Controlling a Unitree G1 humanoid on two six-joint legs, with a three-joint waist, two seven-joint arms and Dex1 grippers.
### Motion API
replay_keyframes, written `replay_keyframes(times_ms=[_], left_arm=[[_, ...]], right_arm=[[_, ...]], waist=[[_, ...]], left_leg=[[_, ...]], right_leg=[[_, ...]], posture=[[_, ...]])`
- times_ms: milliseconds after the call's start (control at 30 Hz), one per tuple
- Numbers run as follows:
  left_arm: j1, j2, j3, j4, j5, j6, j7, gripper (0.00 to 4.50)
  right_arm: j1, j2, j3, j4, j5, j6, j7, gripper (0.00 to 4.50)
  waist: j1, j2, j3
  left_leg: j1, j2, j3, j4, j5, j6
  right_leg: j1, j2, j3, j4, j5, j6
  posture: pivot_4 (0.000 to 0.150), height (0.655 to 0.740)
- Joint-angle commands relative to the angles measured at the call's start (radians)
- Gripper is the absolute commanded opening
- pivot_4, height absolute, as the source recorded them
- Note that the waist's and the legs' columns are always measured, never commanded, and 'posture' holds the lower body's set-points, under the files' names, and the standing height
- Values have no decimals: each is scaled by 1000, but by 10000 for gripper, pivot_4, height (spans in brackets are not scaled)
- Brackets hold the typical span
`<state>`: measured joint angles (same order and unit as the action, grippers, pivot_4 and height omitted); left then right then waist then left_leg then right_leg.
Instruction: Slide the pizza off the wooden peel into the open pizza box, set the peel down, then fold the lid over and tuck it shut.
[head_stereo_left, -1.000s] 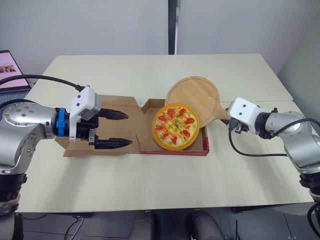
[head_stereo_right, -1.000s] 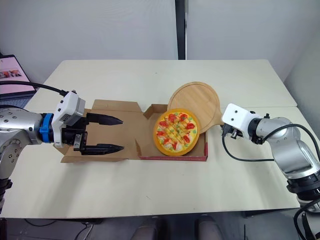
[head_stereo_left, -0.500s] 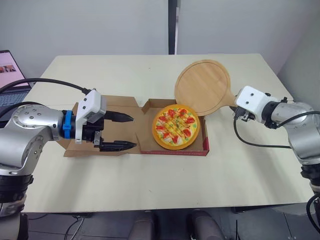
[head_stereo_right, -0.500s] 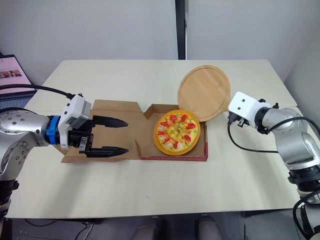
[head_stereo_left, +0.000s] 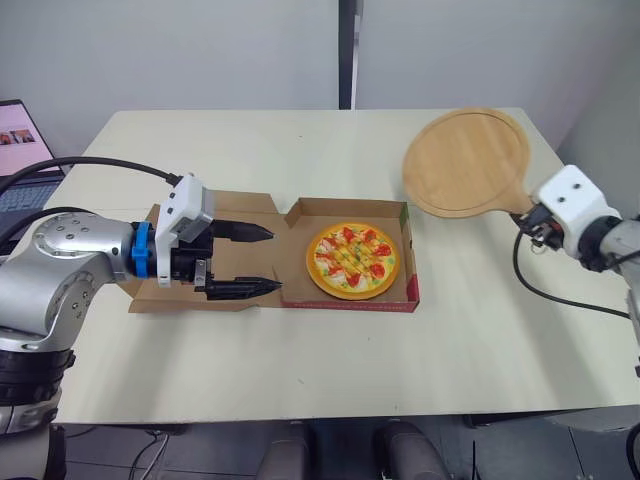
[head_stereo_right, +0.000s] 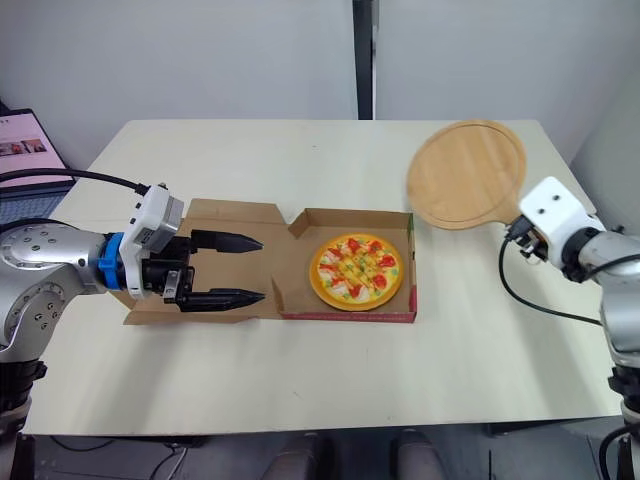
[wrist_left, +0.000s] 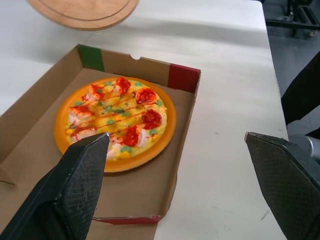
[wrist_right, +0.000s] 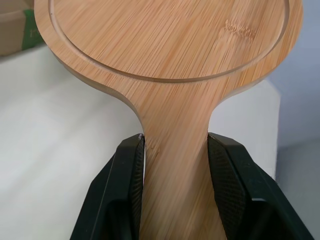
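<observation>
- The tabletop (head_stereo_left: 300, 370) is pale cream and plain, running wide from the robot's left to its right. Its surface shows in front of the box, behind it and out to the right.
- One thing lies directly on it — an open cardboard pizza box (head_stereo_left: 345, 301), near the middle and a little toward the left.
- The box's tray (head_stereo_right: 350, 215) sits flat, with a red front wall and a green patch at its far right corner.
- Its lid (head_stereo_right: 255, 268) lies folded back flat on the tabletop, on the tray's left side.
</observation>
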<state>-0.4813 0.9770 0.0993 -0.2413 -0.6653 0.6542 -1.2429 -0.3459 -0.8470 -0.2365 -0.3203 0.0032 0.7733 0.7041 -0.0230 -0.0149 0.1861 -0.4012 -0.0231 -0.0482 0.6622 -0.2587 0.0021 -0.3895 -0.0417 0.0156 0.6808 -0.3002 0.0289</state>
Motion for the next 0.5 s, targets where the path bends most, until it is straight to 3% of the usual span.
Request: replay_keyframes(times_ms=[33,267,500], left_arm=[[-52,-24,30,-52,-52,25,34,45000],[-145,-124,-25,-135,-119,96,109,45000],[-174,-203,-91,-151,-110,101,140,45000]], right_arm=[[81,52,-160,-150,69,132,-35,16090],[296,229,-261,-267,97,190,-146,16090],[385,298,-309,-240,138,209,-196,16090]], waist=[[4,0,0],[14,0,0],[14,1,-1]], left_leg=[[0,0,0,0,0,0],[1,0,1,1,0,0],[2,0,1,1,0,0]], right_leg=[[1,0,0,0,0,0],[1,0,2,1,0,0],[1,1,2,1,0,0]], posture=[[1500,7400],[1500,7400],[1500,7400]])
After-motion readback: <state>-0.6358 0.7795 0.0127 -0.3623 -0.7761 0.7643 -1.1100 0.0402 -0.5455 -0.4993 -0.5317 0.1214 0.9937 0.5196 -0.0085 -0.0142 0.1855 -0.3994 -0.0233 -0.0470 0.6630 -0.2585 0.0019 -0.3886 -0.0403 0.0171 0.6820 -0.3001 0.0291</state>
